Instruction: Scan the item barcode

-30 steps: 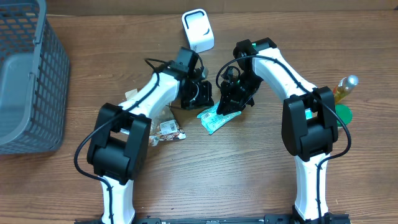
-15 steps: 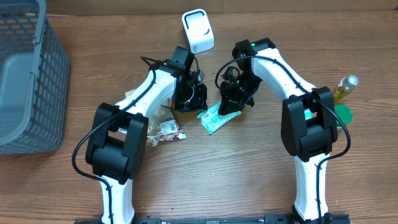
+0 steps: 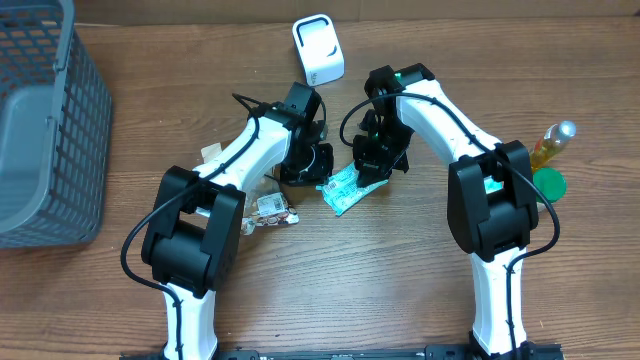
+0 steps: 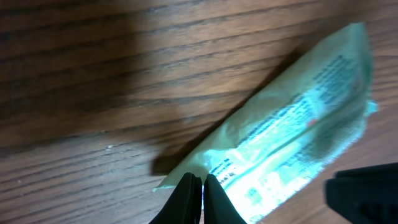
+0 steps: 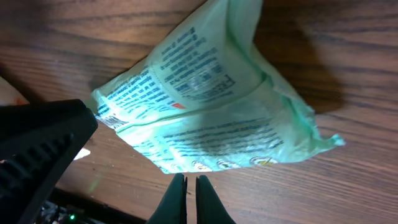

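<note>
The item, a pale green printed packet (image 3: 342, 188), lies flat on the wooden table between both arms. My left gripper (image 3: 318, 166) is at its left end. In the left wrist view the packet (image 4: 292, 143) runs diagonally, and my left gripper (image 4: 198, 185) is shut with its tips over the packet's lower corner. I cannot tell whether the tips pinch the film. In the right wrist view the packet (image 5: 211, 112) fills the middle. My right gripper (image 5: 187, 184) is shut over bare wood just short of its edge, holding nothing. The white scanner (image 3: 318, 48) stands at the back.
A grey mesh basket (image 3: 40, 130) fills the left side. Small snack packets (image 3: 270, 210) lie beside the left arm. A yellow bottle (image 3: 552, 145) and a green lid (image 3: 548, 183) sit at the right edge. A black finger of the left gripper (image 5: 37, 149) looms in the right wrist view.
The right gripper has closed its jaws and lowered slightly beside the packet. The left arm has edged toward the packet's left end. The packet has stayed in place.
</note>
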